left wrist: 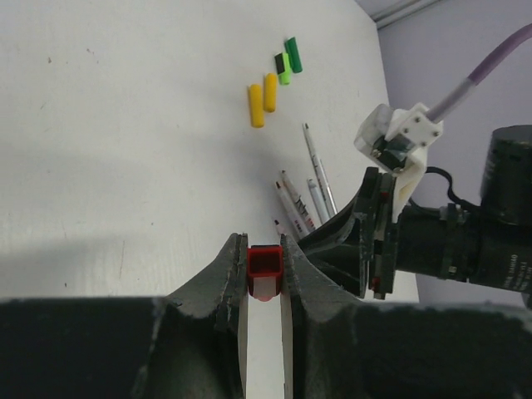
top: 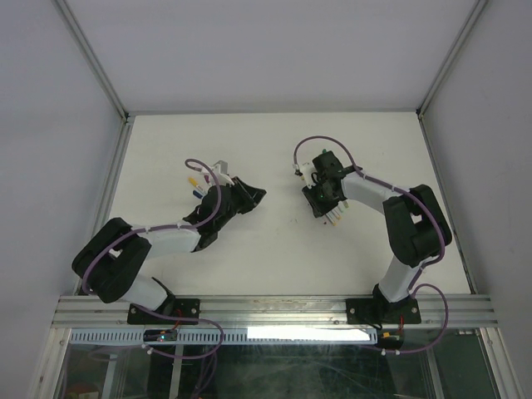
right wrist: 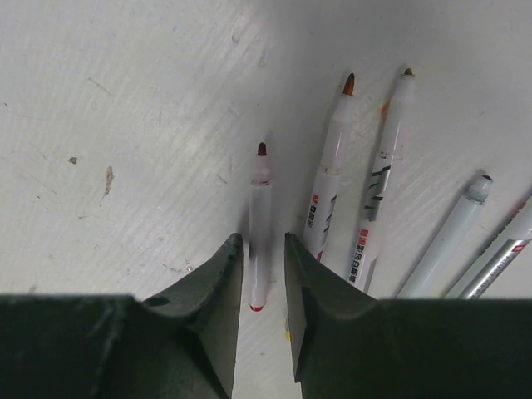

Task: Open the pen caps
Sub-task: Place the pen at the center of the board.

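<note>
Cap [left wrist: 264, 264], red, pinched between left gripper [left wrist: 264, 243] fingers. Right gripper [right wrist: 263, 241] slightly parted, straddling uncapped red pen [right wrist: 260, 199] lying on table [right wrist: 125, 125]. Yellow caps [left wrist: 257, 105], green caps [left wrist: 293, 55] loose farther off.

The white table [top: 274, 141] was scuffed and flecked with small dark specks. In the left wrist view, two yellow pen caps [left wrist: 257, 105] lay side by side at upper centre. Two green pen caps [left wrist: 293, 54] lay just above them, and thin pen barrels [left wrist: 317, 166] fanned out below. In the right wrist view, a red-tipped pen [right wrist: 259, 224] lay at centre. Two more uncapped pens [right wrist: 328, 195] lay just right of it, with grey barrels [right wrist: 449, 241] toward the right edge.
</note>
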Action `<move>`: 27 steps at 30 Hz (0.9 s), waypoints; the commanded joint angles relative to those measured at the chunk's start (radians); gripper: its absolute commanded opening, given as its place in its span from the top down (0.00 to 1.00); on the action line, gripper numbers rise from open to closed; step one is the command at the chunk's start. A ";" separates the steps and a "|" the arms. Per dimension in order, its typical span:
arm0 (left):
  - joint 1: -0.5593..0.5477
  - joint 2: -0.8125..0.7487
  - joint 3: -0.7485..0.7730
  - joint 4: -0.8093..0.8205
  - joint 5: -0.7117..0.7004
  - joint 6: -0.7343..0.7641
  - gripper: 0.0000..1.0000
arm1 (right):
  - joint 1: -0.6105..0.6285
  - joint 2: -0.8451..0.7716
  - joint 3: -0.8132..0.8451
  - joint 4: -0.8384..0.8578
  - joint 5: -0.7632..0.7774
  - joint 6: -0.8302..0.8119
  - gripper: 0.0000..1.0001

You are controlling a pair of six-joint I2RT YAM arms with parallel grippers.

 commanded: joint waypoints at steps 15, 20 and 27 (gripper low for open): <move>-0.109 0.135 0.039 0.025 -0.060 -0.009 1.00 | -0.006 -0.136 0.013 0.018 -0.042 -0.020 0.66; -0.134 0.215 0.133 -0.089 -0.085 -0.021 1.00 | -0.006 -0.201 0.002 0.030 -0.080 -0.041 0.64; -0.143 0.342 0.361 -0.353 -0.140 -0.020 1.00 | -0.033 -0.304 -0.009 0.043 -0.127 -0.076 0.63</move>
